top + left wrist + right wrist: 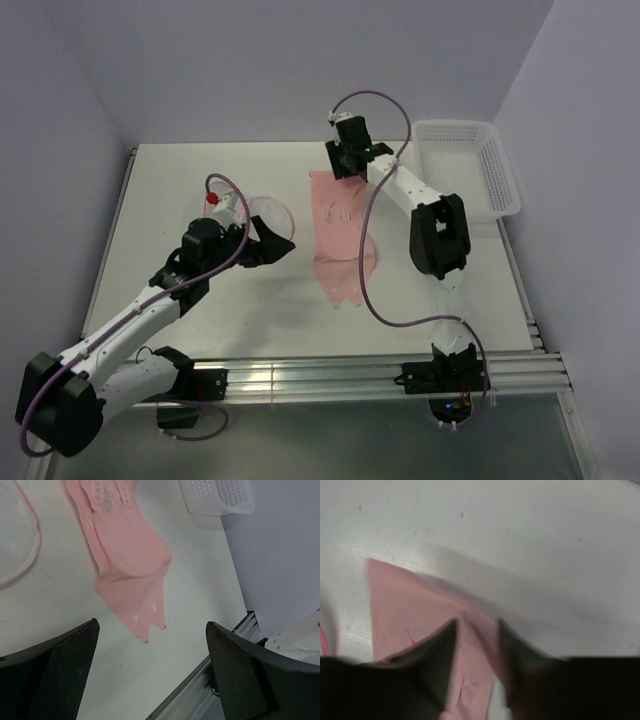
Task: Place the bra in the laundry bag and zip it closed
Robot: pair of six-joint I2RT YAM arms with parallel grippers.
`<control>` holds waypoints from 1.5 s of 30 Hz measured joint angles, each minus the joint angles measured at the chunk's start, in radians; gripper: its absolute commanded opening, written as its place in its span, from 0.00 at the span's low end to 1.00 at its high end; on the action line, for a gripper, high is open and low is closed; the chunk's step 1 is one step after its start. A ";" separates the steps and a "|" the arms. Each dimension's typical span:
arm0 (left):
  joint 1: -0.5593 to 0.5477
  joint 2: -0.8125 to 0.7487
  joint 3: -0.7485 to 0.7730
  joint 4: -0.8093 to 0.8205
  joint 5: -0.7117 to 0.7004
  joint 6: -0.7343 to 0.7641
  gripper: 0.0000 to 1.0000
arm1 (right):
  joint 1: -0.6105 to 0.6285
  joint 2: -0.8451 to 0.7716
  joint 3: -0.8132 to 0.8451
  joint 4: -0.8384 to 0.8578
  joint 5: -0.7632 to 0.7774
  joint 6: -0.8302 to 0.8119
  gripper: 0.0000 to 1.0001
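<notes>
Between right claw (477,624) tips, far edge of bra (340,235)

A: How many claws?
B: Two: a left claw (277,245) and a right claw (345,166).
A: Any clothes?
B: One pink bra (338,235), under the right claw.
A: Bags?
B: One round mesh bag (272,208), just beside the left claw.
A: Baskets?
B: One white basket (455,124), off to the right claw's right.
A: Tables?
B: One table (200,320), under both claws.

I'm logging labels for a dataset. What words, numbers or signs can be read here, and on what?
None can be read.
The bra carries small grey marks, too small and blurred to read as text.
The white basket shows no label.
</notes>
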State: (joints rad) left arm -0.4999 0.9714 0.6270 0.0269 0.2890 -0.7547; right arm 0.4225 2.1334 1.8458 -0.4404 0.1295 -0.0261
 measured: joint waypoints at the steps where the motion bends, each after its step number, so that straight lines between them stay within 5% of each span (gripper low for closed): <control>1: -0.018 0.036 0.001 0.022 -0.015 -0.008 0.95 | -0.009 0.058 0.086 -0.013 0.002 -0.005 0.79; 3: -0.049 0.104 0.019 0.048 -0.039 -0.014 0.95 | -0.021 0.142 0.243 -0.021 0.009 0.009 0.85; 6: -0.083 0.191 0.056 0.078 -0.083 -0.018 0.91 | -0.024 0.125 0.270 -0.008 0.004 0.060 0.75; 9: -0.099 0.255 0.098 0.105 -0.127 -0.017 0.86 | -0.018 -0.114 -0.080 0.127 -0.010 0.152 0.49; 11: -0.102 0.302 0.134 0.127 -0.152 -0.018 0.81 | -0.013 -0.349 -0.412 0.237 -0.011 0.248 0.17; 13: -0.102 0.364 0.181 0.150 -0.182 -0.017 0.77 | -0.006 -0.578 -0.715 0.356 -0.025 0.356 0.14; 17: -0.102 0.471 0.263 0.177 -0.217 -0.014 0.66 | 0.004 -0.876 -1.117 0.545 -0.048 0.540 0.22; 20: -0.103 0.527 0.296 0.192 -0.231 -0.008 0.63 | 0.014 -0.998 -1.338 0.625 -0.071 0.644 0.44; 26: -0.113 0.552 0.301 0.194 -0.240 0.004 0.59 | 0.066 -1.107 -1.536 0.644 -0.141 0.745 0.65; 36: -0.177 0.580 0.312 0.190 -0.330 0.069 0.60 | 0.158 -1.087 -1.584 0.659 -0.097 0.749 0.53; 45: -0.149 0.975 0.723 0.106 -0.388 0.187 0.61 | 0.212 -1.030 -1.529 0.605 -0.042 0.701 0.63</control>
State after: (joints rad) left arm -0.6491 1.9469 1.3499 0.1326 -0.0990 -0.5682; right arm 0.6346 1.1030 0.3164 0.1646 0.0872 0.6746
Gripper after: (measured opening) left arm 0.611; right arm 0.619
